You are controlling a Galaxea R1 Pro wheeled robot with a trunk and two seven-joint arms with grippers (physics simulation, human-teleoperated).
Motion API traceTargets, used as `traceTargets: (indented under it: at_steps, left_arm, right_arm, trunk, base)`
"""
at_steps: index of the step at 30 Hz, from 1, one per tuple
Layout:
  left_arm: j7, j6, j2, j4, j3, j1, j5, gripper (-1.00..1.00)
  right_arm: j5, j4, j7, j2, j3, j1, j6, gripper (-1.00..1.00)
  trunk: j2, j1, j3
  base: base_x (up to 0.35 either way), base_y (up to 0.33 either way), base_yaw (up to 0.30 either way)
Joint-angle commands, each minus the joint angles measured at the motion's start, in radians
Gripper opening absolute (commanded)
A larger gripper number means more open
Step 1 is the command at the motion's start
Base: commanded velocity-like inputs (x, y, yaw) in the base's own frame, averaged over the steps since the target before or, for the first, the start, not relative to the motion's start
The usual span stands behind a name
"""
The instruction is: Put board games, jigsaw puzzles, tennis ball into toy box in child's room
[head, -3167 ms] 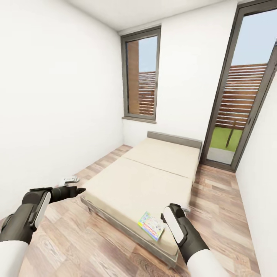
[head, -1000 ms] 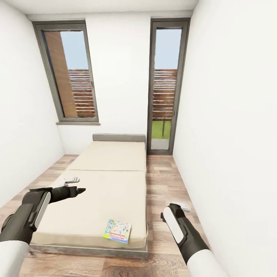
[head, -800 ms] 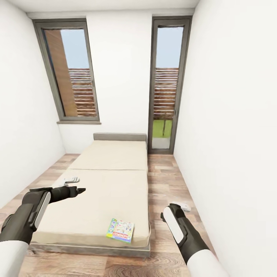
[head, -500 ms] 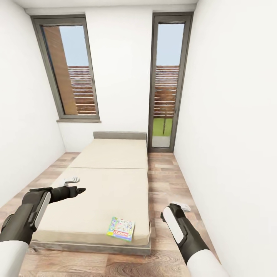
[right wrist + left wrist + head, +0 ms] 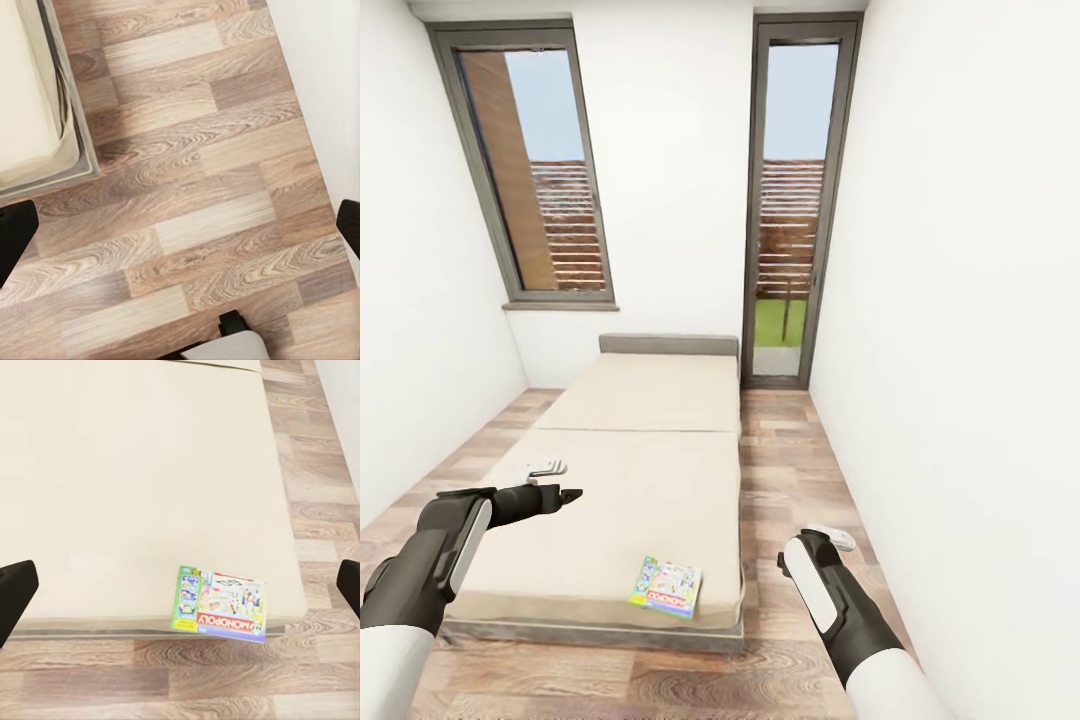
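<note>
Step in hand, as judged: approach to the bed to collect a board game for later transfer to the toy box.

Location of item: one board game, lettered "MONOPOLY" in the left wrist view, lies flat on the mattress at the near edge of the bed, close to its near right corner. Its lower edge sits at, or slightly past, the mattress edge. The small white shape seen near the left edge of the bed is part of the robot's own left arm.

Recommendation: bring the base nearer to the near right corner before reaching. The box is thin and flat on a soft surface, so a pinch from above is likely to fail. The edge at the mattress border offers the better purchase: slide the box outward a little, then close on that edge.

Arm pose: the left gripper is held forward and level above the near left part of the bed, jaws spread, fingertips wide apart, nothing between them. The right gripper hangs beside the bed's right edge over the wood floor, jaws likewise spread and empty. Both are well apart from the board game.
</note>
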Motion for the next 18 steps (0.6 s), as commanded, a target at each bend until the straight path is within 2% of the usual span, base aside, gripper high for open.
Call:
traceTargets:
  at_steps: [1,7,18]
  left_arm:
    - [-0.002,0.007,0.0,-0.001,0.001,-0.001,0.003,1.0]
    - [-0.003,0.008,0.0,-0.001,0.001,-0.001,0.003,1.0]
    - [-0.009,0.009,0.0,-0.001,0.003,-0.001,0.009,1.0]
  right_arm:
    - [-0.008,-0.001,-0.009,0.0,0.001,-0.001,0.002,1.0]
    - [-0.008,-0.001,-0.009,0.0,0.001,-0.001,0.002,1.0]
    - [-0.008,-0.002,-0.009,0.0,0.003,-0.001,-0.001,1.0]
  trunk:
    - [-0.003,0.001,-0.004]
    - [-0.003,0.001,-0.014]
    - [-0.003,0.001,-0.022]
  base:
    - [0.0,-0.029,-0.032]
    - [0.0,0.066,-0.062]
    - [0.011,0.257,-0.06]
